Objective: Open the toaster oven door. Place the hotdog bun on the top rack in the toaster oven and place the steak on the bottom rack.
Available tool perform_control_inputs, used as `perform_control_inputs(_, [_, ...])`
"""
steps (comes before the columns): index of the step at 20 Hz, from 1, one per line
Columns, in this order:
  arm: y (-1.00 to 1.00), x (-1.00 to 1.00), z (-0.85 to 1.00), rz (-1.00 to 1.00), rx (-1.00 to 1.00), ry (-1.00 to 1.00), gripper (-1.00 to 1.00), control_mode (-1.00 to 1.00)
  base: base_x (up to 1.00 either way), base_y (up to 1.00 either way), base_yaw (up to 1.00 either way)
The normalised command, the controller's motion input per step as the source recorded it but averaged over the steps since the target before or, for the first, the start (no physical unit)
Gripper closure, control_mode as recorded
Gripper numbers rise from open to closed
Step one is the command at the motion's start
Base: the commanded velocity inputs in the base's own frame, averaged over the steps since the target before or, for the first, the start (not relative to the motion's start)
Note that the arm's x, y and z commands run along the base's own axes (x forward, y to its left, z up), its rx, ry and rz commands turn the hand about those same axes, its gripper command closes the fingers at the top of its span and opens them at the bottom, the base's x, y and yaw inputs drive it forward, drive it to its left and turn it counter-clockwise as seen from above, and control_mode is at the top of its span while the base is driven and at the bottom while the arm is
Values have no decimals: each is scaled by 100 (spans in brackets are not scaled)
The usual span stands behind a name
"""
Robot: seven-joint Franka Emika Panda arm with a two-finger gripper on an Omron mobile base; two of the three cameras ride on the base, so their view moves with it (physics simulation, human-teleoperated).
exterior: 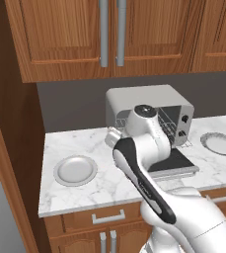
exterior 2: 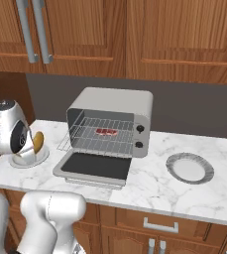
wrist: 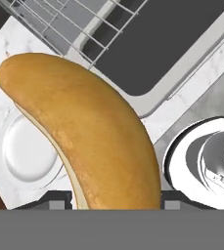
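White marble counter (exterior: 99,183) beneath wooden cabinets (exterior: 60,39).

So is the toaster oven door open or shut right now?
Open. The dark glass door with its grey frame lies flat on the marble counter in front of the grey metal toaster oven, exposing the silver wire racks.

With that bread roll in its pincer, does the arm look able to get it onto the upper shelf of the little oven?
Probably yes. The toaster oven door lies folded flat and the top rack is slid out with room beside the small red item on it, so nothing blocks it. The pincer grips the hotdog bun above the plate just beside the oven.
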Motion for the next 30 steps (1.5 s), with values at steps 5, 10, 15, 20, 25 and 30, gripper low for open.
perform_control_inputs(5, [-40,-22,22,7,0,-9,100,-100,0,0,0])
perform_control_inputs(10, [-41,-14,14,12,0,-7,100,-100,0,0,0])
perform_control_inputs(15, [-35,0,28,8,0,0,100,-100,0,0,0])
perform_control_inputs(20, [-27,13,29,5,0,21,100,-100,0,0,0])
perform_control_inputs(25, [-28,15,25,3,0,16,100,-100,0,0,0])
perform_control_inputs(30, [-23,26,18,0,0,12,100,-100,0,0,0])
